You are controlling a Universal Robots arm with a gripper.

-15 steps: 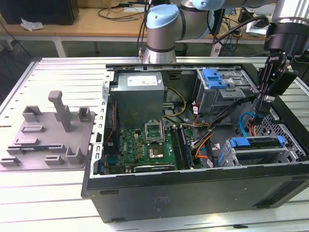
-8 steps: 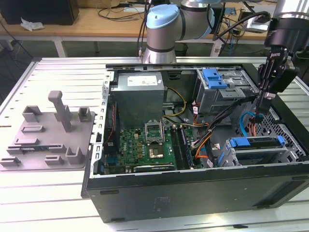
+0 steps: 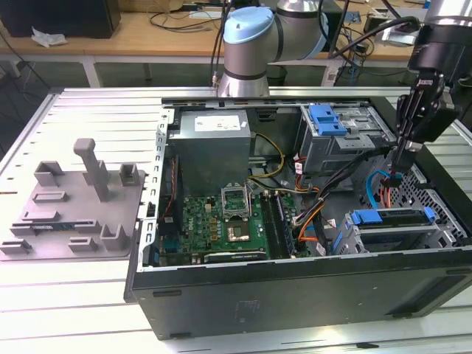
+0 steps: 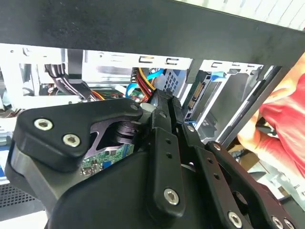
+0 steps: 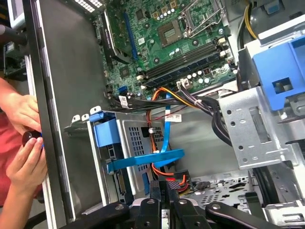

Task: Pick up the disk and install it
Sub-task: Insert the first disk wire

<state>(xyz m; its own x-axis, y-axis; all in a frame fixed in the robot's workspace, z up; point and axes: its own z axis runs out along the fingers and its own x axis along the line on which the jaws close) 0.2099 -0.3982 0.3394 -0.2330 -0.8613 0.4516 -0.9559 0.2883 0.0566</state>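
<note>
Exterior view: your black gripper (image 3: pixel 398 171) hangs over the open black computer case (image 3: pixel 295 295), above the case's end on the exterior view's right, and points down into it. Its 2 fingers (image 5: pixel 156 195) lie close together in the first wrist view, most likely with something thin between them.

The disk (image 3: pixel 392 218), a flat silver-metal hard drive with blue plastic rails, sits in the low metal bay at that same end of the case, just below the gripper and apart from it. A flat blue ribbon cable (image 5: pixel 147 160) and a bundle of orange and red wires (image 5: pixel 167 171) rise beside that bay to the gripper's fingertips.

Further along the case stands the taller metal cage with its blue plastic latch piece (image 3: pixel 328 118). The green motherboard (image 3: pixel 221 221) covers the middle of the case floor, and the big grey power-supply box (image 3: pixel 214 144) stands against the case's far wall.

Outside the case, a person's 2 hands (image 5: pixel 24 143) rest at its outer side wall. A grey plastic fixture (image 3: pixel 74 206) lies beyond the case's other end.
</note>
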